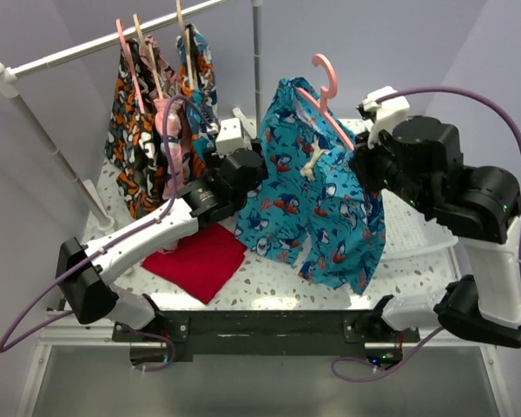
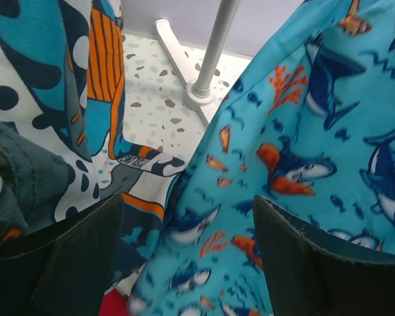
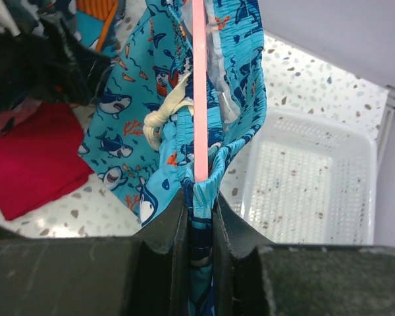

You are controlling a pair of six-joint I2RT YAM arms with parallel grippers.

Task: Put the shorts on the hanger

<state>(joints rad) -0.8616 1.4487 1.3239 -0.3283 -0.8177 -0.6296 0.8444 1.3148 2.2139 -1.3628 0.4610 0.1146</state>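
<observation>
Over the middle of the surface [image 1: 269, 278] the shorts [image 1: 317, 204] hang in the air from the hanger [image 1: 328, 97]. The legs reach down to the surface or just above it; I cannot tell which. The hanger is tilted, with its hook up toward the far edge, and one arm slopes down to the right tool [image 3: 199, 197]. This tool is clenched on the pink bar, and the waistband of the shorts is pinched in together with it. The left tool [image 2: 186, 217] is released, its fingers spread wide, with a fold of the shorts between and behind them. It grasps nothing.

I judge that the shorts are on the hanger: the waistband seems to sit over both arms, and the drawstring [image 3: 159, 122] hangs beside the bar. Several things can go wrong from here. If the right tool lets go, hanger and shorts will drop together, because nothing else carries them. If the left tool pulls the fabric too strongly, the waistband can slide out of the grip or off the sloping arm. The left tool is also near the patterned garments [image 1: 130, 139] on the rail [image 1: 95, 40], so it could catch these by mistake.
</observation>
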